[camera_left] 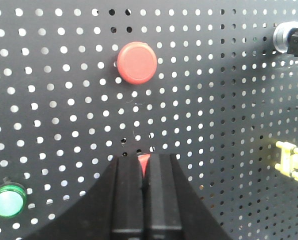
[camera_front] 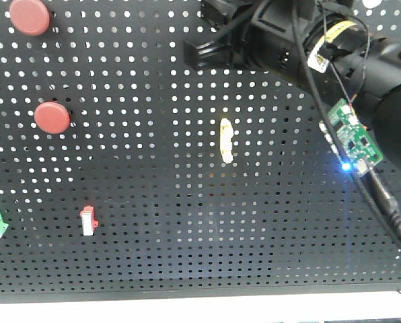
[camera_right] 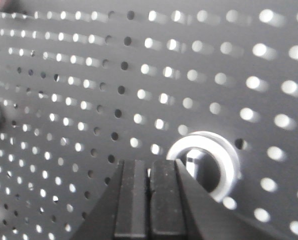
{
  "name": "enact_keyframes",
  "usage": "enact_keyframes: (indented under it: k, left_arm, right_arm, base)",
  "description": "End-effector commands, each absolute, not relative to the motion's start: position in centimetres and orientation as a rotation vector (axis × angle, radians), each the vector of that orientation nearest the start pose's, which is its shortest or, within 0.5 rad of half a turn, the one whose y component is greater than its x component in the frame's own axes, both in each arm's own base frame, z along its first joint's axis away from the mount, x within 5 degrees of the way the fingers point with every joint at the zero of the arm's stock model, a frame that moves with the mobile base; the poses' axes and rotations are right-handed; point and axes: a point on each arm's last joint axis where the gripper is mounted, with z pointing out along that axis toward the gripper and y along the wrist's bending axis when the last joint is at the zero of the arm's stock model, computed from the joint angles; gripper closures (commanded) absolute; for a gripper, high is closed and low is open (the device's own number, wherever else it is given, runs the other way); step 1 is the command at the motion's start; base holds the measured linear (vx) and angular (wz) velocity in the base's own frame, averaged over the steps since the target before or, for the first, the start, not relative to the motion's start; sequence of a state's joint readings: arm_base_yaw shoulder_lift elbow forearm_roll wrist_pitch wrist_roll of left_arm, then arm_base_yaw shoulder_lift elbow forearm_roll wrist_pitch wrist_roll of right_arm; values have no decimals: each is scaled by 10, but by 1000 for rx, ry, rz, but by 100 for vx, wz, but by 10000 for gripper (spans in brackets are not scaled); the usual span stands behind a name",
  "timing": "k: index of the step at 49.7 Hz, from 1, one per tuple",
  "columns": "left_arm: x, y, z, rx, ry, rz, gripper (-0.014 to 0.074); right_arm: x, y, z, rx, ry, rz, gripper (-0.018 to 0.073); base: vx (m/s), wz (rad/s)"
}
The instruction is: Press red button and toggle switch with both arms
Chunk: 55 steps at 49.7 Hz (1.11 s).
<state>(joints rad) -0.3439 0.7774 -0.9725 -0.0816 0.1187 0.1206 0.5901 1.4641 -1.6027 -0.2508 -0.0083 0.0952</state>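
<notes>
A: Left gripper (camera_left: 145, 175) is sitting w/ fingers pressed together, toggle switch (camera_left: 144, 161) peeking red at its tips, below the red button (camera_left: 137, 62). Prob. the flick step: it's needing a straight, centred push so the lever isn't slipping sideways.

B: Right gripper (camera_right: 149, 170), closed too, is hovering by a silver ring socket (camera_right: 205, 162); both wrist cams are showing that. Front cam's catching the right arm (camera_front: 308, 33) high on the pegboard (camera_front: 187, 256).

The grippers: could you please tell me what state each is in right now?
Left gripper: closed, tips at the red toggle switch; whether it pinches it cannot be told.
Right gripper: closed, holding nothing, beside a silver ring.
</notes>
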Motion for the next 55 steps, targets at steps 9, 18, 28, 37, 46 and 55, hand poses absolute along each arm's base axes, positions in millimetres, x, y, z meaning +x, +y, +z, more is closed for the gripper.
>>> enact_keyframes:
  k: [9,18,28,37,46,55]
  left_arm:
    - [134,-49,473,239,1265,-286,595]
    - [134,-49,473,239,1265,-286,595]
    - [134,-49,473,239,1265,-286,595]
    - [134,-49,473,238,1260,-284,595]
    - [134,-49,473,238,1259,-284,595]
    - [134,-49,473,238,1259,-285,595]
  right_arm:
    - [263,171,533,-458,1172,355,562]
    - [263,167,534,-456,1179,341,562]
    - [267,150,536,-423,1198,291,562]
    - [263,148,540,-419,1186,291,562]
    - [263,148,540,-421,1187,289,562]
    - [263,148,537,-426,1219,285,562]
  base:
    - [0,0]
    - [0,0]
    - [0,0]
    - [0,0]
    - [0,0]
    - [0,0]
